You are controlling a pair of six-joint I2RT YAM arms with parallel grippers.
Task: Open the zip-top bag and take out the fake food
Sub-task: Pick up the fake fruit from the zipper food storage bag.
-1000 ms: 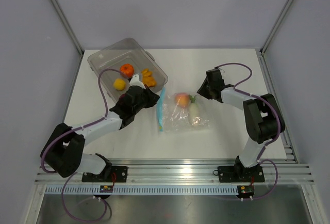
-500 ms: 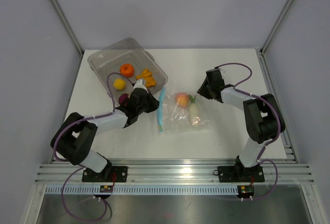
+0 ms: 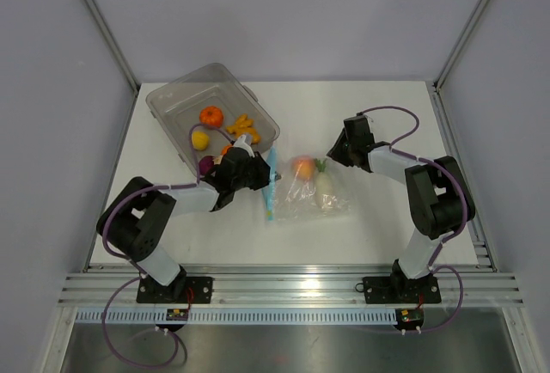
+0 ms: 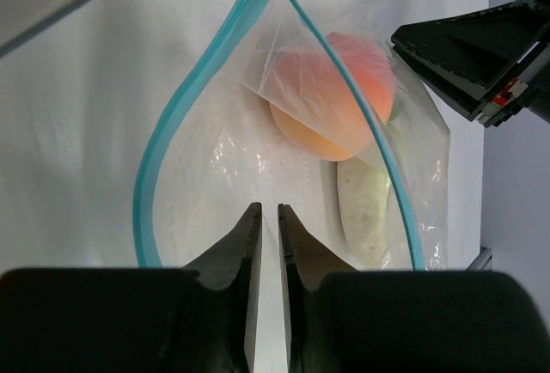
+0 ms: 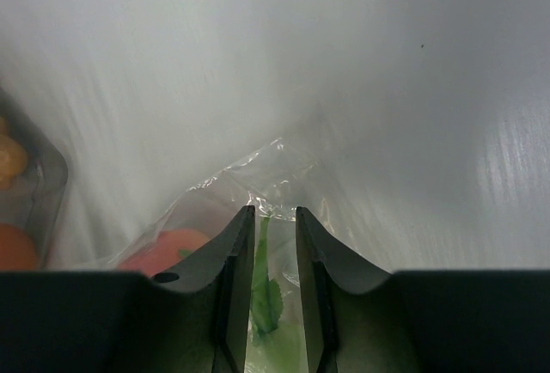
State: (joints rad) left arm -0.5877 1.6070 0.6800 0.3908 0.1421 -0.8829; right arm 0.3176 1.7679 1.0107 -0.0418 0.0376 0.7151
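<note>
The zip-top bag (image 3: 337,202) lies flat mid-table, its light-blue zip strip (image 3: 270,182) on the left. In the left wrist view the strip (image 4: 159,175) gapes in a loop. Inside lie a peach-coloured piece of fake food (image 3: 302,166) (image 4: 344,107) and a white radish (image 3: 325,186) (image 4: 365,210). My left gripper (image 3: 260,172) (image 4: 268,210) sits at the bag's mouth, jaws a narrow slit apart with nothing between them. My right gripper (image 3: 330,155) (image 5: 275,211) is at the bag's far edge, its fingers apart and holding nothing.
A rigid clear tub (image 3: 172,98) stands at the back left. It holds an orange (image 3: 210,116), a yellow piece (image 3: 199,139), a purple piece (image 3: 206,165) and small orange pieces (image 3: 243,124). Its corner shows in the right wrist view (image 5: 26,192).
My left arm has swung from the tub rightward to the bag's mouth, and its jaws have parted slightly. The right arm and the bag have not moved.
</note>
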